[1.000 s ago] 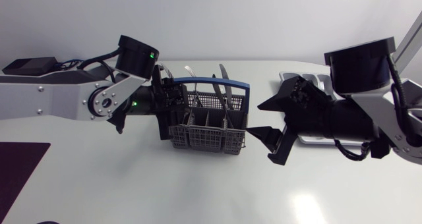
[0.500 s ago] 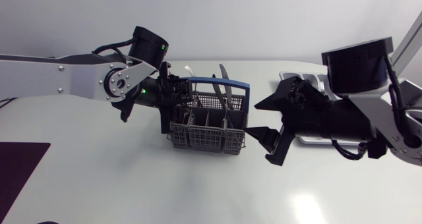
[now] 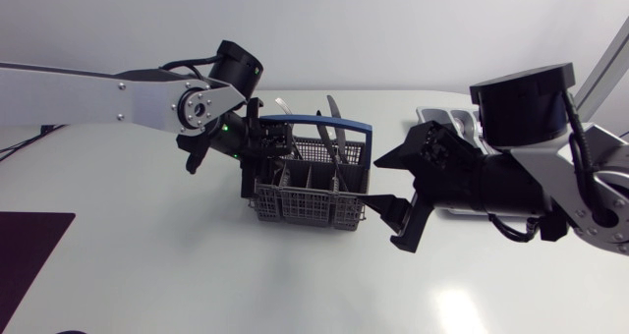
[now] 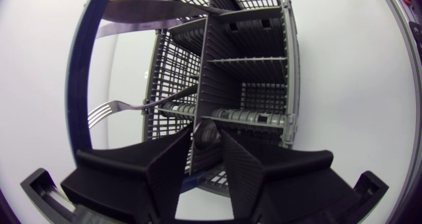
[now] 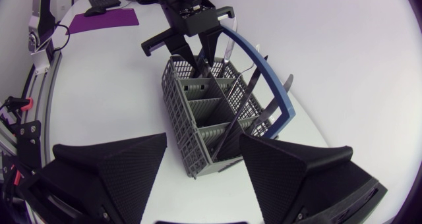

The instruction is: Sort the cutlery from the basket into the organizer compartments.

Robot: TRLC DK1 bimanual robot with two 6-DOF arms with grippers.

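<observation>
Two grippers are at the basket, one at each end of it. The right gripper (image 3: 378, 185) is the big shape from where I stand: its fingers are spread as wide as they seem to go, holding nothing and touching nothing, with the tips just short of the basket's near end. The left gripper (image 3: 265, 145) is dipped into the far end, its fingers only a little apart and set either side of the middle partition.

The grey basket (image 3: 310, 204) sits upright on the white table (image 3: 147, 265), roughly midway between the arms, with its blue handle (image 3: 344, 126) arched over it. The organizer (image 3: 437, 114) lies off to the right, mostly hidden under the right arm (only a corner of it shows from above).

The overhead camera shows knife blades (image 3: 331, 106) poking out past the basket's back edge. The left wrist camera shows what that one cannot: a fork (image 4: 105, 111) standing with its tines sticking out over the basket's rim, and a small rounded metal spoon bowl (image 4: 206, 133) sitting in the gap between the left fingertips. The right wrist camera shows the whole basket lengthwise, ahead of its own open fingers.
</observation>
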